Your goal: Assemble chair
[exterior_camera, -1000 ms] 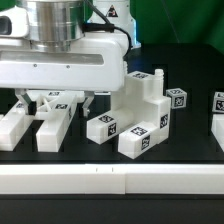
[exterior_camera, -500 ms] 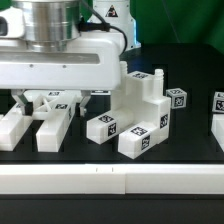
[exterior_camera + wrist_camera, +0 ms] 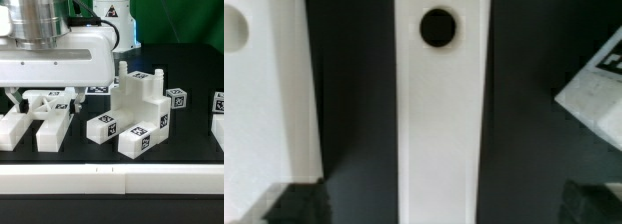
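The chair is in loose glossy white parts. A stepped notched block [image 3: 143, 112] with tags stands mid-table. At the exterior view's left lie two parallel white bars [image 3: 55, 128] [image 3: 14, 128] with a tagged crosspiece [image 3: 52, 100] between them. My gripper [image 3: 50, 98] hangs low over these bars, open. In the wrist view one long white bar [image 3: 439, 130] with a dark oval hole runs straight between my dark fingertips [image 3: 295, 205], with a gap on each side, so my gripper [image 3: 441, 205] grips nothing. A second white bar [image 3: 263, 90] lies alongside it.
A small tagged block [image 3: 108, 128] lies against the notched block's front, and another tagged block [image 3: 176, 98] sits behind it. One more white piece [image 3: 218, 104] shows at the exterior view's right edge. A white rail [image 3: 110, 180] borders the table front. A tagged corner [image 3: 594, 80] shows in the wrist view.
The arm has shifted toward the exterior view's left, uncovering more of the notched block. The jaws stayed open and no part moved.
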You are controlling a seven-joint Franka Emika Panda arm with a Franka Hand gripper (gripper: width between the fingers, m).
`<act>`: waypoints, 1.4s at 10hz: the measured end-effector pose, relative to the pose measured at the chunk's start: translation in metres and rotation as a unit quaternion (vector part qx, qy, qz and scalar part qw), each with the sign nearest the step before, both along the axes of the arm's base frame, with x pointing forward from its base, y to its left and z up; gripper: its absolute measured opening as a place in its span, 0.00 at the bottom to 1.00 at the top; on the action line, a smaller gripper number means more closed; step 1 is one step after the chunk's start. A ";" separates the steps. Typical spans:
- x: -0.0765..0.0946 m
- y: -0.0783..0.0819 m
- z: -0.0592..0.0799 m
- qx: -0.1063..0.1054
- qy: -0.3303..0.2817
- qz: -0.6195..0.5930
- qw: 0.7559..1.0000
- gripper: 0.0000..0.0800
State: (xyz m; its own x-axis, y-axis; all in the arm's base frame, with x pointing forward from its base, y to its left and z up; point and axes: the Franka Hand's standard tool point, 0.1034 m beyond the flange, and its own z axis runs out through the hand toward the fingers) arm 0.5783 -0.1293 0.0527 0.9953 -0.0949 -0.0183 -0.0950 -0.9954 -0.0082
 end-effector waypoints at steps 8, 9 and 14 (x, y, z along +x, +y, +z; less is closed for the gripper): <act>-0.010 -0.003 -0.035 -0.009 0.014 0.015 1.000 0.81; -0.011 -0.003 -0.038 -0.009 0.017 0.015 1.000 0.81; -0.013 -0.003 -0.048 -0.012 0.020 0.016 1.000 0.81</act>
